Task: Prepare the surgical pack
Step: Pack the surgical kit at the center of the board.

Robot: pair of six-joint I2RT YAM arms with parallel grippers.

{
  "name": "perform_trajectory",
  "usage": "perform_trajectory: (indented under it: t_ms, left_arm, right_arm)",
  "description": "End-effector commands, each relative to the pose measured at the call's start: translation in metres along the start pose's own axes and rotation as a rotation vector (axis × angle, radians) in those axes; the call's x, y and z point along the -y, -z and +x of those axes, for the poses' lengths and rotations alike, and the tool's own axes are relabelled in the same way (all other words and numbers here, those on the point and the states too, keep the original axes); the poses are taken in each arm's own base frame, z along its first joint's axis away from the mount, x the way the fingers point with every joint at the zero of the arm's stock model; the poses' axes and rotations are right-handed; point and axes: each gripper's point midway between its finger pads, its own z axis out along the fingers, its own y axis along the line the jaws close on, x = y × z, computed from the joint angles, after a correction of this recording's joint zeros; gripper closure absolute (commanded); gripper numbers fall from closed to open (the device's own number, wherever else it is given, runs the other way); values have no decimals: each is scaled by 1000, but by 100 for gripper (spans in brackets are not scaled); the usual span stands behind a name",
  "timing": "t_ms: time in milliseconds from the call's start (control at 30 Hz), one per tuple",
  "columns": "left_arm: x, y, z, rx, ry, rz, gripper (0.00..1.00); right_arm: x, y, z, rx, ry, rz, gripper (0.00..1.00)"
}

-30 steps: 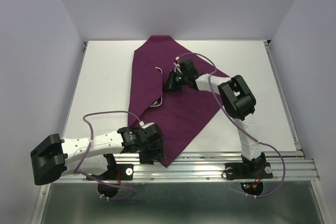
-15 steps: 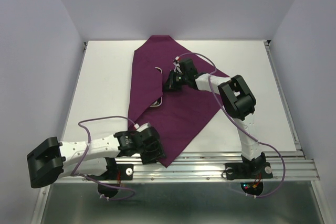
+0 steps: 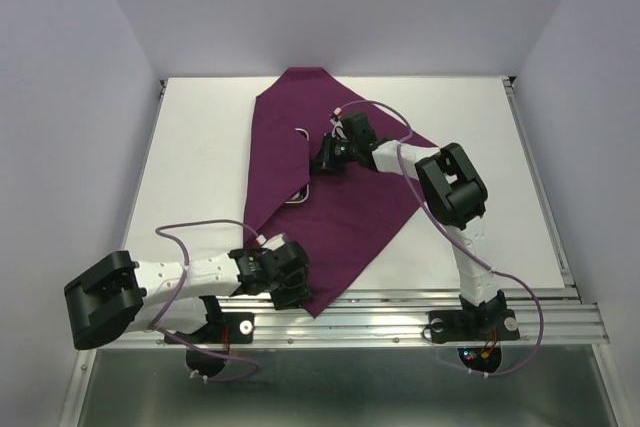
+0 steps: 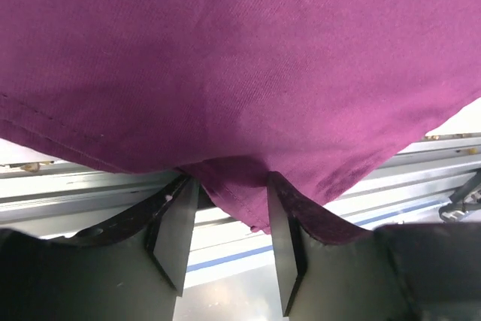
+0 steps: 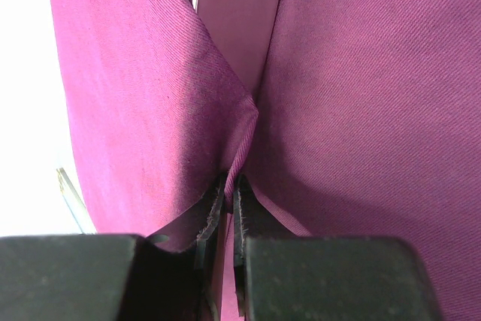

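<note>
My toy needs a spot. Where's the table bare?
Bare table: left of the cloth, and right of the right arm. Crowded: the middle, where the right gripper pinches the cloth, and its near corner by the left gripper.

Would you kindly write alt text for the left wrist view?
A corner of the purple cloth dips between the left gripper's two dark fingers, which stand apart on either side of it. Below runs the aluminium rail.
</note>
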Motion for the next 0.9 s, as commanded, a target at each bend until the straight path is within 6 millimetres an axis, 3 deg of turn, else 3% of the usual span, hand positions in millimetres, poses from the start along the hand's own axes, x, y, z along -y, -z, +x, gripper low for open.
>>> perform_trajectory:
  t_ms: [0,100,400,867]
  left_arm:
    - [-12,4,-13,70,-6,-54,45]
    - [-27,11,-20,119,34,-81,39]
    - [-20,21,-26,161,101,16,36]
    - [-4,2,-25,134,5,-41,38]
  right_arm:
    - [-24,0,-9,20,48,-46,99]
    - [-24,0,-9,20,47,-45,99]
    - [-26,-2,-12,20,45,-54,99]
    - [-29,0,-13,24,47,-55,99]
